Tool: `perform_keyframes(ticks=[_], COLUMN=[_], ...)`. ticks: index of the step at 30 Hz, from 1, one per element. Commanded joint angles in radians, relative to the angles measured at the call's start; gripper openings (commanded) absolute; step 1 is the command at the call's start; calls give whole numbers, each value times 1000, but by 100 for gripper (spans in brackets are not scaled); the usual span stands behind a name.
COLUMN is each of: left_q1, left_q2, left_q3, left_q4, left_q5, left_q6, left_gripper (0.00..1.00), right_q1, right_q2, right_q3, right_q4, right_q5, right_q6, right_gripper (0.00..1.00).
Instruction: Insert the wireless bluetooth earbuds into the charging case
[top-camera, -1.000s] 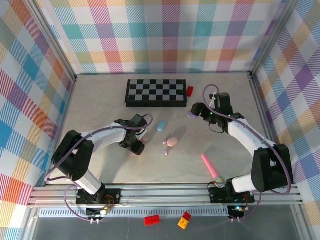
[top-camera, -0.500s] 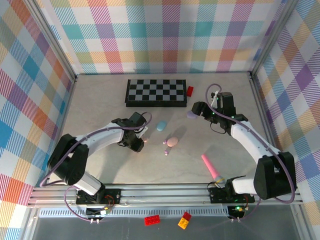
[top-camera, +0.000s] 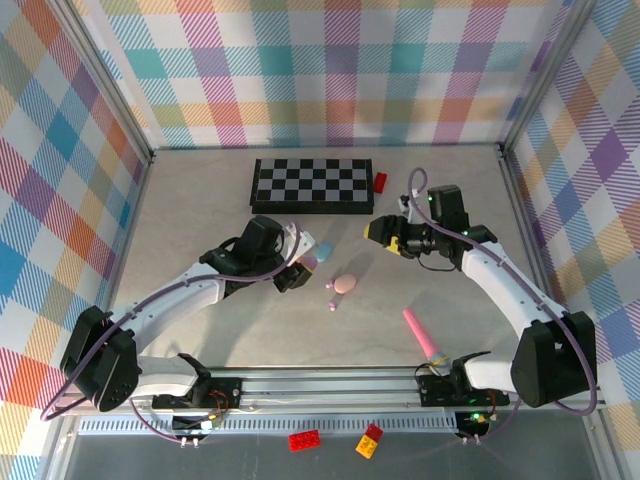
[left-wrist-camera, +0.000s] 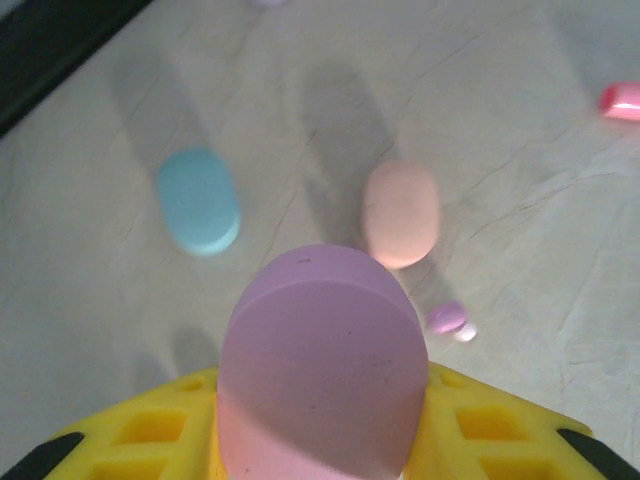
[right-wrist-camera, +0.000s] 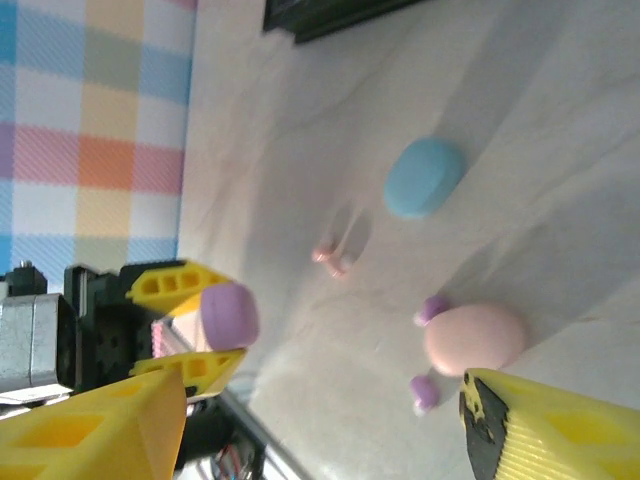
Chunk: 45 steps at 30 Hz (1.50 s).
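Farthest left of the peach case (top-camera: 344, 284), the left gripper (top-camera: 301, 266) has just swung up from lower on the table and pressed its fingers together. It now pinches a rounded lilac piece (left-wrist-camera: 320, 350), held off the table up-left of the peach case, just beside the blue case (top-camera: 323, 247). I take that as a pick just completed, though I cannot tell whether the piece is a bud or part of a case. Nothing has gone into a case yet. The two lilac buds (top-camera: 330, 288) lie on the table against the peach case's left edge and just below it. Right of the peach case and higher, the right gripper (top-camera: 388, 236) has turned in toward the middle, its fingers spread with nothing between them. The pink stick (top-camera: 424, 338) lies well down-right of the case. From overhead the held piece is a mere lilac dot. The left wrist camera makes plain that it is clamped between the yellow fingers and is two-toned, lilac above and pink below. The right wrist camera looks across the table and picks out a pale pink bud (right-wrist-camera: 333, 258) lying left of the peach case, between the blue case and the left gripper, a spot the left arm overhangs from above.
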Motion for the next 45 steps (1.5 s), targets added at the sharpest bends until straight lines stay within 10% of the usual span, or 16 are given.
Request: perform_keyframes(ticks=[1, 16, 39, 45], left_q1=[-45, -113, -122, -116], left_q2=[-20, 13, 12, -16], left_q3=[-4, 62, 65, 6], left_q4=[126, 129, 141, 268], left_q5=[70, 80, 66, 71], left_q6=[119, 194, 179, 113], left_gripper=[37, 36, 36, 58], right_q1=[49, 204, 229, 203], right_q2=[-8, 87, 134, 90], right_q3=[32, 60, 74, 49], right_q4=[-56, -4, 24, 92], right_q5=[-94, -104, -112, -164], right_q6=[-25, -2, 20, 62], right_gripper=[72, 70, 20, 20])
